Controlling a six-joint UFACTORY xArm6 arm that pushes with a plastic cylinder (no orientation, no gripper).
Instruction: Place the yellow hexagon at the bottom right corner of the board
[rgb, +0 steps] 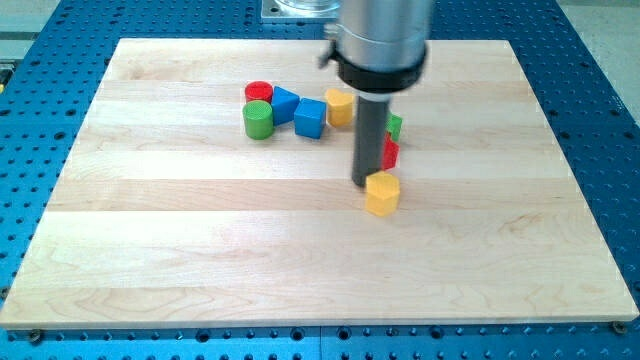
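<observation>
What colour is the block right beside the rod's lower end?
Yellow: the yellow hexagon sits just below-right of my tip, seen in the camera view.

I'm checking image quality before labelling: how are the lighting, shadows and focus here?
Camera view: even, soft lighting on the wooden board, no strong glare; the yellow hexagon looks sharp, with a faint shadow beneath; my tip touches its upper left; the red block and green block are half hidden behind the rod.
</observation>
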